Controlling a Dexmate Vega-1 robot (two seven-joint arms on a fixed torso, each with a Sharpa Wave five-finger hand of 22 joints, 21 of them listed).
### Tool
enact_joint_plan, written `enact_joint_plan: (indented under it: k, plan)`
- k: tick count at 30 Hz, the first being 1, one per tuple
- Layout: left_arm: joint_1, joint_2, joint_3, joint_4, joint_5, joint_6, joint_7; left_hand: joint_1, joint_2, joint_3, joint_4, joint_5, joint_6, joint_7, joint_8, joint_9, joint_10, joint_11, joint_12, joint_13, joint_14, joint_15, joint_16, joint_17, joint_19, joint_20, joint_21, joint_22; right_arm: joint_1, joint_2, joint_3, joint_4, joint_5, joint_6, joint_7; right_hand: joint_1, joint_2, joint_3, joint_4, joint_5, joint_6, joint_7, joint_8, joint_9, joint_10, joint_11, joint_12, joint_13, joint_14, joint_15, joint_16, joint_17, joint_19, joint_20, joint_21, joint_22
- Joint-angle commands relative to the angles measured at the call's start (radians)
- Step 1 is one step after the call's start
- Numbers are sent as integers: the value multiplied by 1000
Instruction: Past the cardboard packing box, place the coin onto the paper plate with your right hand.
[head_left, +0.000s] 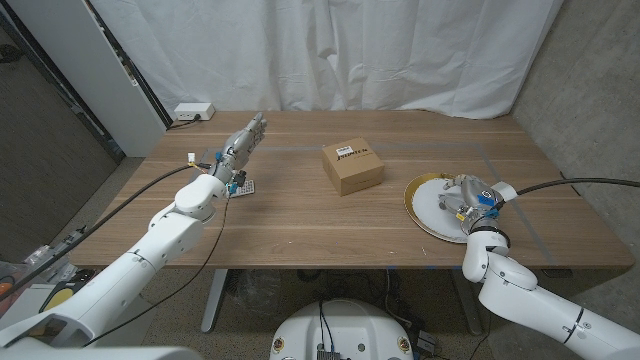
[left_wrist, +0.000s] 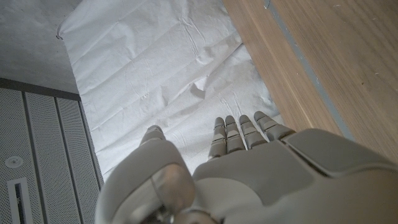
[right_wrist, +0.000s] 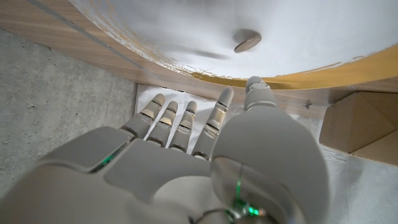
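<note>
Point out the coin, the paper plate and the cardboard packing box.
coin (right_wrist: 247, 41): right wrist view, middle of its face, lying on the plate.
paper plate (head_left: 424, 208): head view, bare white surface near its left rim.
cardboard packing box (head_left: 353, 165): head view, middle of its top.

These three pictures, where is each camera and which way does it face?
Head view: from the robot's head, down over the table; both arms, left hand, right hand over the paper plate.
Left wrist view: along the left hand's back toward the white curtain.
Right wrist view: along the right hand, open fingers, at the plate and coin.
Shared: plate, cardboard box.
</note>
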Motion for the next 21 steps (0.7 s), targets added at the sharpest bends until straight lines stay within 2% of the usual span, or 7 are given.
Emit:
enact_joint_plan:
  k: [1,7,12,21]
  plan:
    - [2,1,-3,-1,-1,1,2,0,13,-3,-2,-3,-2,-3,1,3,3,1,4,2,-5,1,-1,5,-5,-14,0,1,6,-4,1,2,-5,25,-15,-21,-1,-5,7,-3,-15,-2,-13,-8,-11,5,-5,3,-15,2,-3,-1,-9,3,-4,0]
    - [0,0,-3,2,-2,-1,-1,1,13,-3,-2,-3,-2,-3,1,3,3,3,4,2,-4,-1,0,5,-4,-14,0,1,-1,0,8,-1,-3,37,-25,-36,-5,-12,13,-5,-20,-2,-23,-17,-24,13,-8,3,-31,10,-5,-2,-22,3,-8,0]
    - [1,1,-3,1,-1,-1,0,1,14,-3,-2,-3,-2,-3,1,3,3,0,4,2,-4,-1,0,4,-4,-14,0,1,-20,4,29,-13,7,44,-39,-55,-9,-20,21,-8,-50,2,-42,-25,-27,14,-7,3,-35,11,-3,-2,-26,5,-9,0]
    - [8,3,-5,-9,-1,-3,2,1,14,-4,-2,-3,-1,-3,2,3,5,-1,5,2,-4,-1,0,4,-5,-14,0,1,-45,-22,54,-51,11,58,-33,-91,-9,-32,38,-15,-59,9,-56,-36,-28,28,-5,4,-35,19,1,-2,-31,12,-9,0]
